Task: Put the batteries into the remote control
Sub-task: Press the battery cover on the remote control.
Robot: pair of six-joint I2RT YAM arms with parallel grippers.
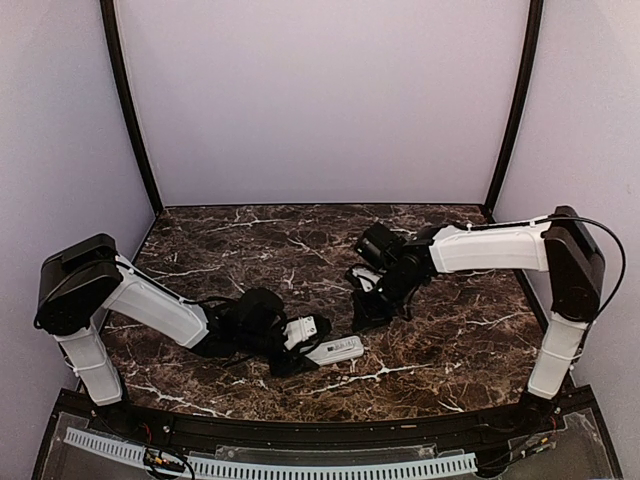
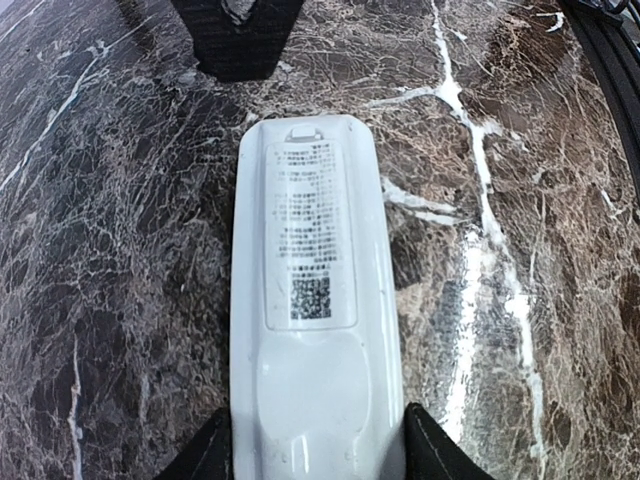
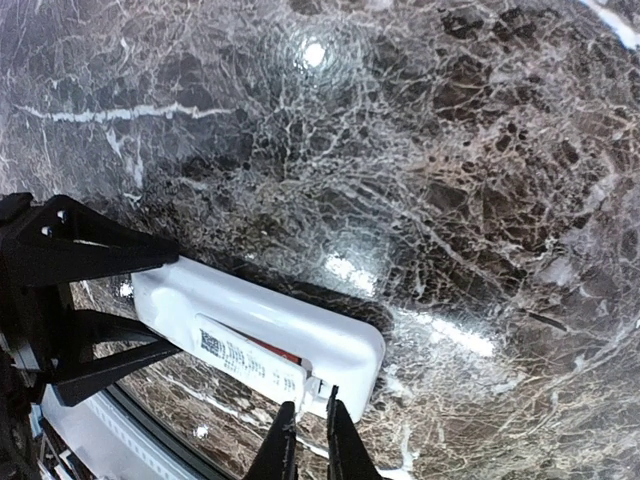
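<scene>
The white remote control lies on the marble table with its label side up. My left gripper is shut on its near end, one finger against each long side. The battery cover with the printed label sits over the bay. In the right wrist view the cover stands slightly raised along one edge, and a red sliver of a battery shows under it. My right gripper hovers at the cover's latch end, its fingers only a narrow gap apart with nothing clamped between them.
The dark marble table stretches between lilac walls. A white slotted rail runs along the near edge below the arm bases. My left gripper's black fingers show at the left of the right wrist view.
</scene>
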